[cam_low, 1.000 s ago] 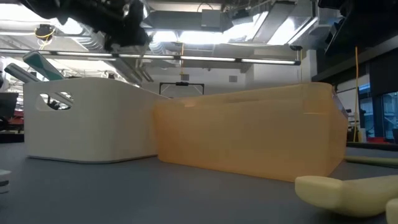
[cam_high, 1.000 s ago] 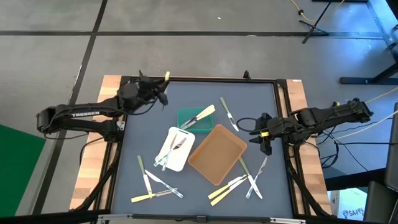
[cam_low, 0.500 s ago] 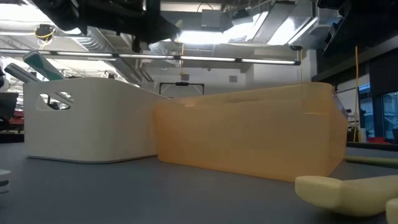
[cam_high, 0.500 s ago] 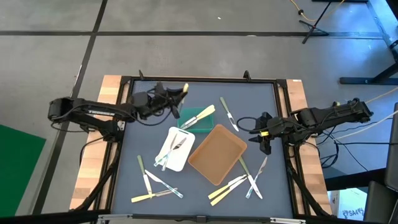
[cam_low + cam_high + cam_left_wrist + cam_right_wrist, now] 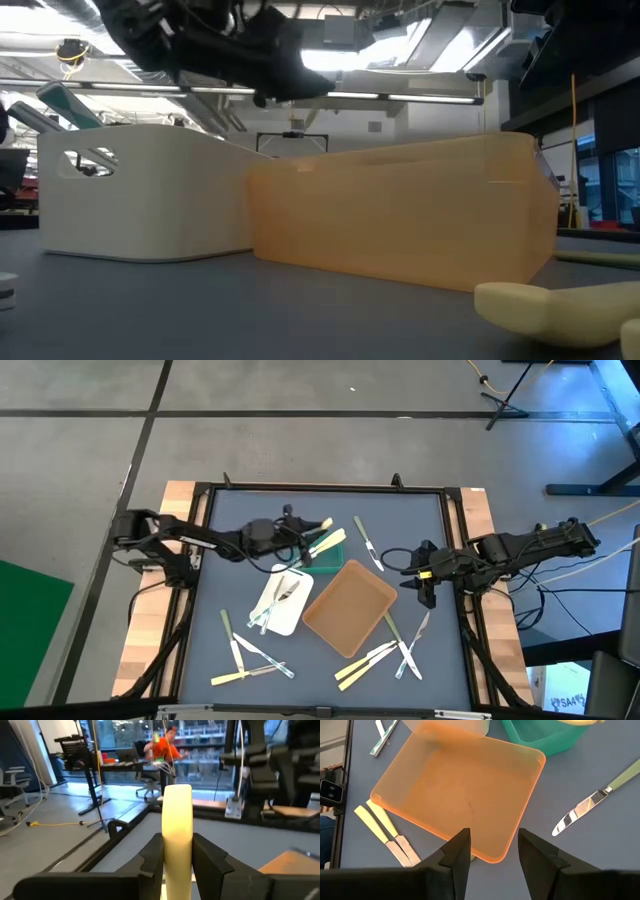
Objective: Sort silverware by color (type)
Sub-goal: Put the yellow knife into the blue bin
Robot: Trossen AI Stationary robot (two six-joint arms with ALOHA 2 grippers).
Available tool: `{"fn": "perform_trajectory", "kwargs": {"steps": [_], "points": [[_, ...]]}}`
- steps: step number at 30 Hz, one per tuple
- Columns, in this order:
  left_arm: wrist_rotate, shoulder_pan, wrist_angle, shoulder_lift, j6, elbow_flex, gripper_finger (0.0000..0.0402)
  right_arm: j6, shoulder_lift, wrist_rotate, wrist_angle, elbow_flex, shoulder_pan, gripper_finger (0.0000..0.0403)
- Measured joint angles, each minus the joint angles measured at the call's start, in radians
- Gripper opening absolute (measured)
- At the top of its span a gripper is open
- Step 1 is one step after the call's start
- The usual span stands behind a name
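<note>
1. The left claw (image 5: 300, 532) is out over the far middle of the table (image 5: 240, 592), right at the green tray (image 5: 308, 550), fingers pinched on a pale cream utensil (image 5: 177, 832) that stands up between them in its wrist view.
2. The right claw (image 5: 428, 592) hangs near the right edge of the table, fingers parted and holding nothing; beneath it its wrist view shows the brown tray (image 5: 457, 795).
3. The green tray already carries a yellow-handled piece (image 5: 322, 544) across its rim. So a start has been made there.
4. The white tray (image 5: 266, 612), left of the brown one, holds a few utensils (image 5: 280, 596), a mix of silvery and pale pieces as far as can be told.
5. The brown tray looks empty from above. Nothing sorted into it yet.
6. Plenty left: a scatter (image 5: 250, 658) at the near left, another cluster (image 5: 385, 655) at the near right, and one loose piece (image 5: 366, 543) at the far side just beyond the brown tray.
7. Judgement: early to middle of the job, with most of the silverware still lying loose on the table and one piece in hand about to be dropped off.
</note>
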Motion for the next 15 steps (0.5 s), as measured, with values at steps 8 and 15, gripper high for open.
{"fn": "perform_trajectory", "kwargs": {"steps": [8, 15], "points": [[0.0, 0.0, -0.05, 0.11, 0.0, 0.017, 0.0076, 0.0, 0.0, 0.0, 0.0, 0.0, 0.0, 0.015], [-0.002, 0.002, -0.061, 0.161, 0.0, 0.018, 0.0076, 0.0, 0.0, 0.0, 0.0, 0.0, 0.0, 0.015]]}}
